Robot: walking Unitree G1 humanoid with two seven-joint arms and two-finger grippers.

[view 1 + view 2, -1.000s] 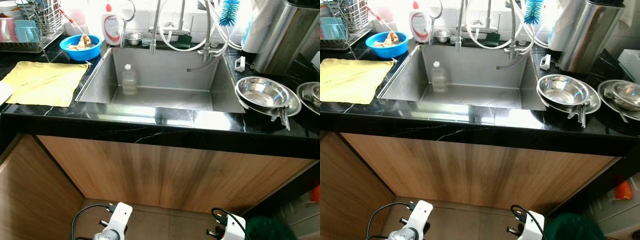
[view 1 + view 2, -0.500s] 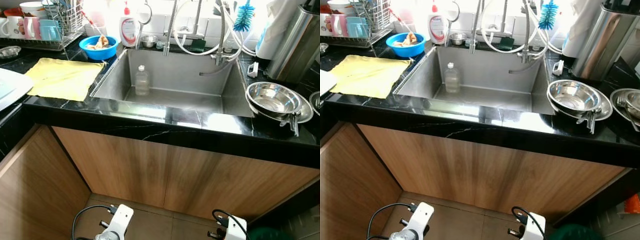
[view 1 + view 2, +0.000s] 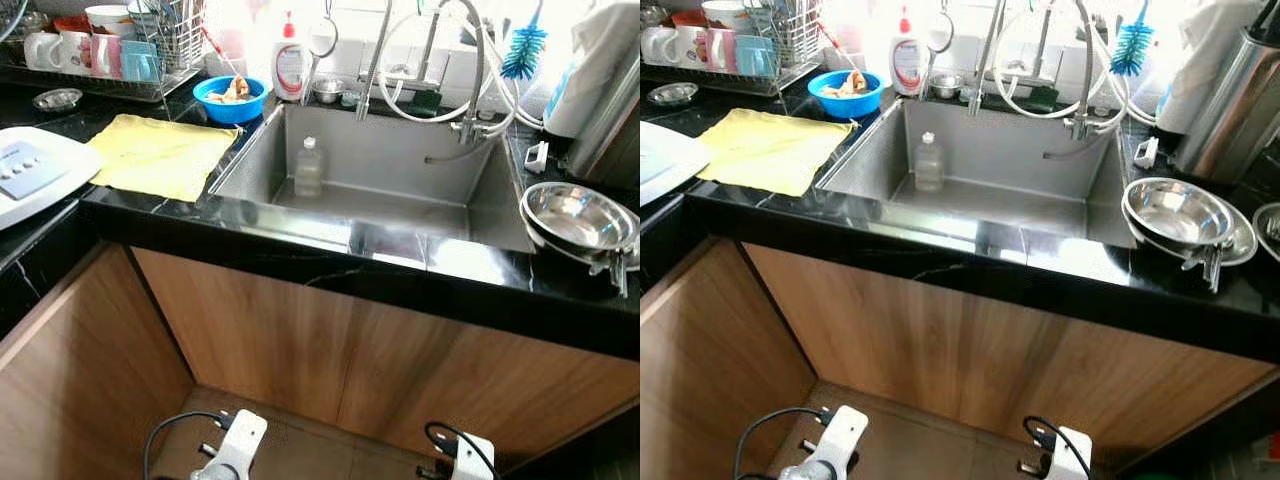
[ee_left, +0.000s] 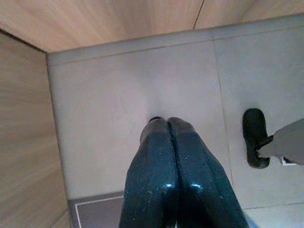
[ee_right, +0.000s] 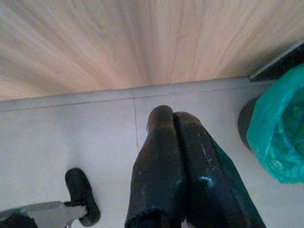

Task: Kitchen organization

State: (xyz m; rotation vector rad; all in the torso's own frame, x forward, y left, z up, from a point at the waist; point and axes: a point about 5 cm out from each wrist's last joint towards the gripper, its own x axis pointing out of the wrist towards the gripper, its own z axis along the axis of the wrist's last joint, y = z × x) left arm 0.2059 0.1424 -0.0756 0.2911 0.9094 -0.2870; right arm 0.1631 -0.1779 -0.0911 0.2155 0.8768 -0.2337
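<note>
Both tools hang idle near the floor, left tool [image 4: 167, 124] and right tool [image 5: 172, 118] each pressed together and empty. The likely target, a clear bottle [image 3: 308, 168], stands inside the sink [image 3: 390, 150]; step close to the sink's tabletop [image 3: 300, 260] before raising an arm.

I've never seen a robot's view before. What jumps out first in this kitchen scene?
The steel sink set in the black counter draws the eye, with a clear plastic bottle standing inside it. Left of it lie a yellow cloth and a blue bowl; right of it sits a shiny steel bowl. Both robot hands hang low, shut, near the floor.
</note>
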